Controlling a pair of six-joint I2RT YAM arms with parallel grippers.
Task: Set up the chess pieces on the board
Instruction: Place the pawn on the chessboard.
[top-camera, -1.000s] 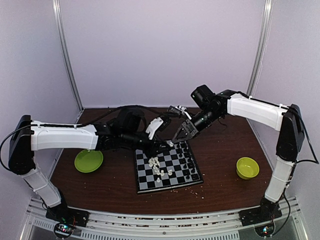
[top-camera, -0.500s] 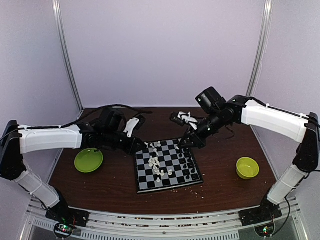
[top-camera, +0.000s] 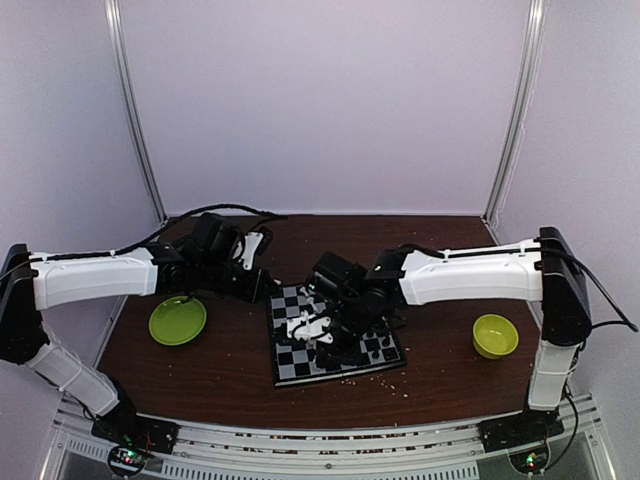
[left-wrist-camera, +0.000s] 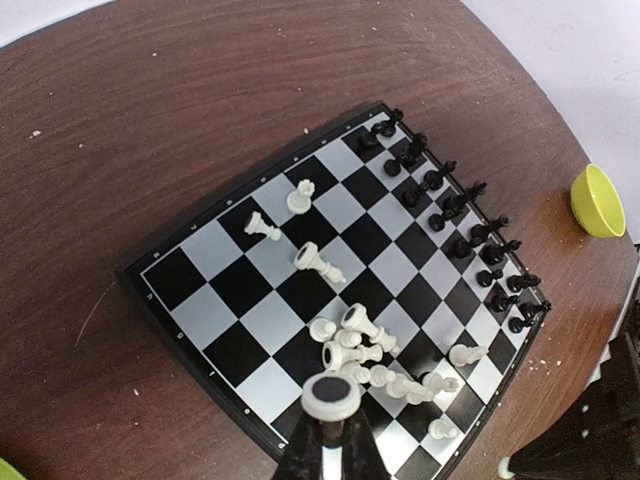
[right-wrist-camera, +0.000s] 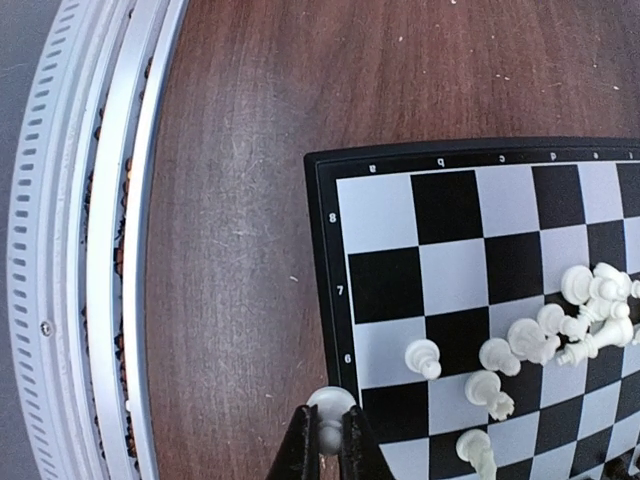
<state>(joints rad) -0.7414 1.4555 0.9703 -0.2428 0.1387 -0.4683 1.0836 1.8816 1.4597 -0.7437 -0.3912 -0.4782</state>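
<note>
The job is about half done. On the board (left-wrist-camera: 205, 315), the black pieces (left-wrist-camera: 455, 215) stand in two orderly rows along one edge, so that side looks finished. I cannot tell from these views whether each one is on its proper square.

The white side is far from ready. Most of the white pieces (left-wrist-camera: 365, 350) lie tipped in a heap near the opposite end. A few more are scattered over the middle squares, some upright and some on their sides. The two rows where white should stand show no lined-up pieces.

Both arms are at work on the white set. The left fingers (left-wrist-camera: 305, 460) are closed on a white piece (left-wrist-camera: 331, 397), whose round base faces the wrist camera. In the top view that arm is raised above the tabletop (top-camera: 230, 370), off the board's far left corner.

The right fingers (right-wrist-camera: 300, 445) are also closed on a white piece (right-wrist-camera: 331, 403). It is low over the board's rim, beside the row marked 6. In the top view that arm reaches across the middle of the board.

What is left, as I judge it, is nearly the whole white army. The two held pieces must be set down, and then each fallen piece in the heap must be picked out and stood on its home square. The tangle in the heap will likely make clean grasps hard.
</note>
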